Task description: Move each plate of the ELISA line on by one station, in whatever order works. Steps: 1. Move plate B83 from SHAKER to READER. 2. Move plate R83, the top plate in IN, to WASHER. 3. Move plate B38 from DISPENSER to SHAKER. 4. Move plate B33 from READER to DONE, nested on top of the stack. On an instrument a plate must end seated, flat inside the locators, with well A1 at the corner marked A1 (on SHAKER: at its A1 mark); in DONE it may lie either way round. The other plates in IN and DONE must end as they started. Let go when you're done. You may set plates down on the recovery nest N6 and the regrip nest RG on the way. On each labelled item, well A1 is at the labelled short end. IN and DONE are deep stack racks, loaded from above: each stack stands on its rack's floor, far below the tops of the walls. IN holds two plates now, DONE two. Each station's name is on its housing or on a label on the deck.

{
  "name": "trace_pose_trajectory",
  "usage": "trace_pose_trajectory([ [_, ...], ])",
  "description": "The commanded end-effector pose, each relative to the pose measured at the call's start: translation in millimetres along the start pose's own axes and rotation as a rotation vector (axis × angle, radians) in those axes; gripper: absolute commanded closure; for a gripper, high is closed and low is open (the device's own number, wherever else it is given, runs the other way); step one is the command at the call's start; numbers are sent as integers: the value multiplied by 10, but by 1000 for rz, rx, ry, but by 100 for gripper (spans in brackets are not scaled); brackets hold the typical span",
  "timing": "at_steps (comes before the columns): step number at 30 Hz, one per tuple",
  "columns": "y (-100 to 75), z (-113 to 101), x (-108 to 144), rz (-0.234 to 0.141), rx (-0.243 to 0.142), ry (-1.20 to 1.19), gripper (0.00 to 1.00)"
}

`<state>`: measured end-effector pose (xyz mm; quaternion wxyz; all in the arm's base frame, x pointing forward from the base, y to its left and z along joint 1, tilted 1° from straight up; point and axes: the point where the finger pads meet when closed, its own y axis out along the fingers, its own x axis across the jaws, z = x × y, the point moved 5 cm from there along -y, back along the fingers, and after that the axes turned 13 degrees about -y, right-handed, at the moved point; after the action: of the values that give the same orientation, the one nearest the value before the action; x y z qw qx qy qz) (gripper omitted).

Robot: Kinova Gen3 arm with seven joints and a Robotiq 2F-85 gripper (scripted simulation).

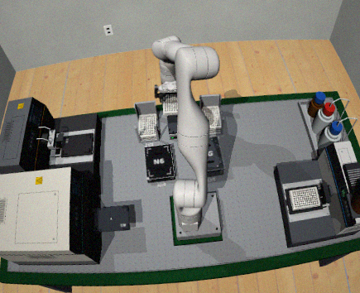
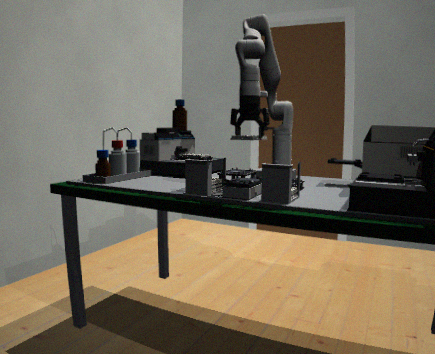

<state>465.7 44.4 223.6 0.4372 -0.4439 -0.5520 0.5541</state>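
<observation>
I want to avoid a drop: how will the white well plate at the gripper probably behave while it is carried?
The white well plate hangs flat in the gripper without sagging, so it is likely stiff. It looks thin and full of wells, so it is probably light. Held only by its edges, high above the deck, it may slip or tilt if swung quickly.

Top camera: high above my table (image 1: 249, 256), looking steeply down over the whole deck; exterior camera: low, well back on the floor beyond the far edge, facing my arm (image 2: 253, 75); shared: deck and arm.
</observation>
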Motion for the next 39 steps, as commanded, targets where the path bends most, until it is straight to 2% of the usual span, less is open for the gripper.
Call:
trace_pose_trajectory([
  [1, -7, 74, 85, 2, -3, 40, 6],
  [39, -3, 799, 865, 1, -3, 333, 6],
])
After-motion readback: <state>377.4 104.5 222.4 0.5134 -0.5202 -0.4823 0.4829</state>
